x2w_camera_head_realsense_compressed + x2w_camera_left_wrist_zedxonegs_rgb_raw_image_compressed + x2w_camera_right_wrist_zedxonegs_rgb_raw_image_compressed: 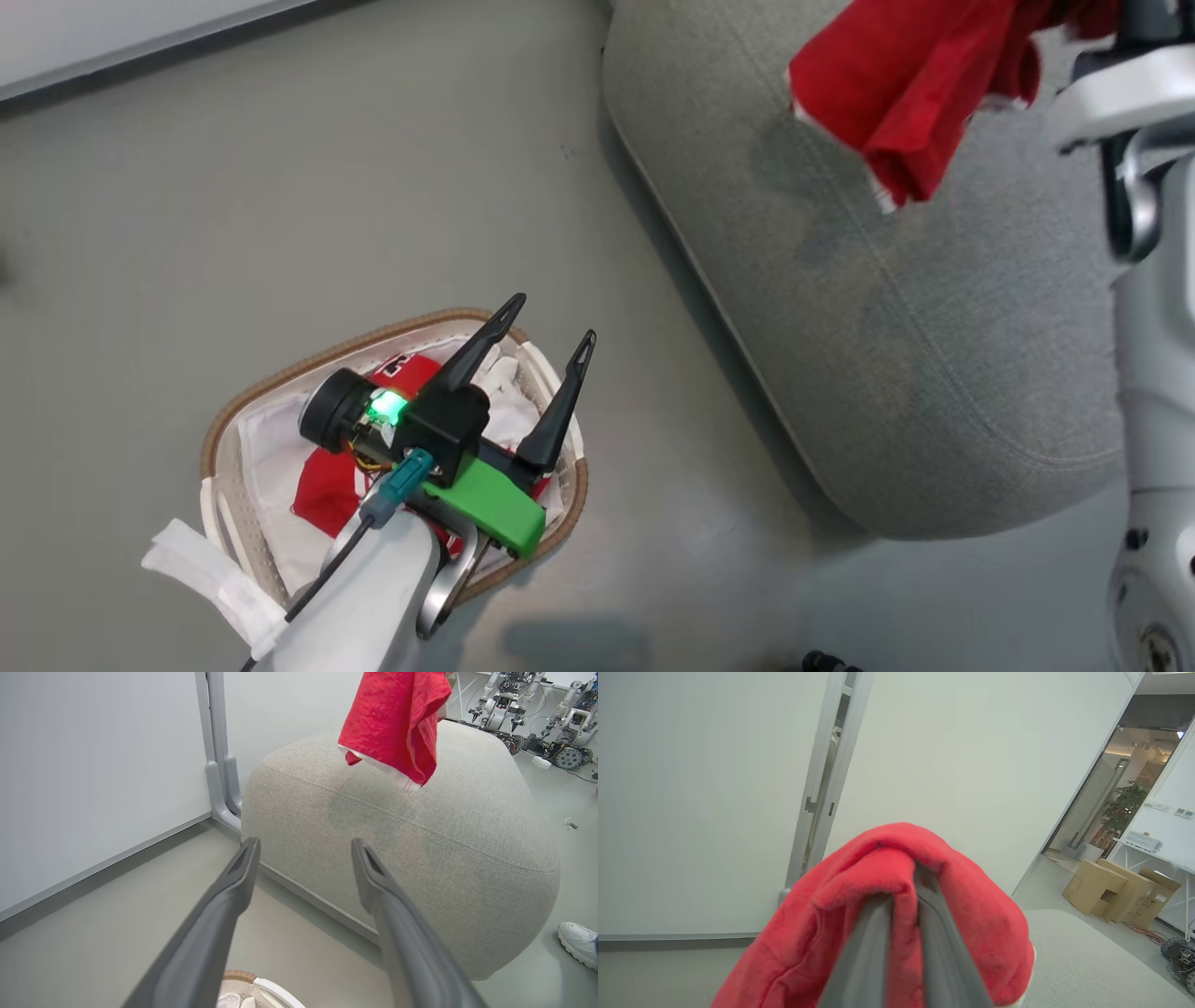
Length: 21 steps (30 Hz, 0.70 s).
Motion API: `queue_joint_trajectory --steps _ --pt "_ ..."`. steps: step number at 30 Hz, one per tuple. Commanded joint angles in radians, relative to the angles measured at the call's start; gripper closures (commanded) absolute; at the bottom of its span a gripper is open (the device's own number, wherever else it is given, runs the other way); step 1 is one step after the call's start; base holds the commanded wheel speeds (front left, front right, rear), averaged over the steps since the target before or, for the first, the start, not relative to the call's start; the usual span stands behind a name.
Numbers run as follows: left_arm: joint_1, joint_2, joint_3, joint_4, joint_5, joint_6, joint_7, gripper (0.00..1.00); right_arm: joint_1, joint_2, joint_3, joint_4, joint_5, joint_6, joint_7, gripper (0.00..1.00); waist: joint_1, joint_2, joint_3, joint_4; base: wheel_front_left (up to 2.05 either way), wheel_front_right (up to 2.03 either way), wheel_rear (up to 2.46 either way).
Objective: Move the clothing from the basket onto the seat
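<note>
Red garment (896,84) pinched in the closed right gripper (903,884), right arm raised, cloth hanging above the grey seat (934,327), left arm reaching forward over the basket (280,383), left gripper (553,317) spread wide and empty, second red garment (327,485) lying in the basket.

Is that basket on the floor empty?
No, a red garment lies inside the basket, beneath the open left pincer.

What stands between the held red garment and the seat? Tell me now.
Nothing visible does. The red garment hangs from the shut right end effector above the seat, with only open air between its lower hem and the upholstery below.
</note>
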<state>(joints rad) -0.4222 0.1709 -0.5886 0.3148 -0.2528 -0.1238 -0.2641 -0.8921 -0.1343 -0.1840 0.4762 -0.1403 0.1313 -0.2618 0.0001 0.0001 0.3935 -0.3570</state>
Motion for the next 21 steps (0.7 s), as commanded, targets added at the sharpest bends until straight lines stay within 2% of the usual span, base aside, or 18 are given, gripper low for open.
queue_joint_trajectory --steps 1,4,10,16,21 --pt "-0.019 -0.001 -0.004 -0.006 0.005 -0.004 0.0 0.0 -0.049 -0.018 -0.004 0.014 -0.007 -0.001 -0.002 1.0 -0.0001 -0.0001 0.065 0.07 0.0 0.0 0.0" --pt "-0.036 -0.004 -0.012 -0.018 0.006 -0.004 0.001 0.0 -0.159 -0.104 -0.006 0.039 -0.026 -0.001 0.014 1.0 -0.0001 -0.0001 0.105 0.114 0.0 0.0 0.0" --pt "-0.064 0.0 -0.035 -0.047 0.018 -0.004 0.003 0.0 -0.301 -0.235 -0.006 0.074 -0.057 -0.001 0.07 1.0 -0.0001 -0.0001 0.172 0.194 0.0 0.0 0.0" --pt "-0.087 0.004 -0.045 -0.087 0.028 0.002 0.004 0.0 -0.372 -0.316 -0.06 0.121 -0.094 -0.001 0.13 1.0 -0.0001 -0.0001 0.236 0.25 0.0 0.0 0.0" --pt "-0.096 -0.001 -0.054 -0.112 0.036 0.008 0.008 0.0 -0.377 -0.345 -0.141 0.182 -0.125 -0.001 0.134 1.0 -0.0001 -0.0001 0.282 0.276 0.0 0.0 0.0"
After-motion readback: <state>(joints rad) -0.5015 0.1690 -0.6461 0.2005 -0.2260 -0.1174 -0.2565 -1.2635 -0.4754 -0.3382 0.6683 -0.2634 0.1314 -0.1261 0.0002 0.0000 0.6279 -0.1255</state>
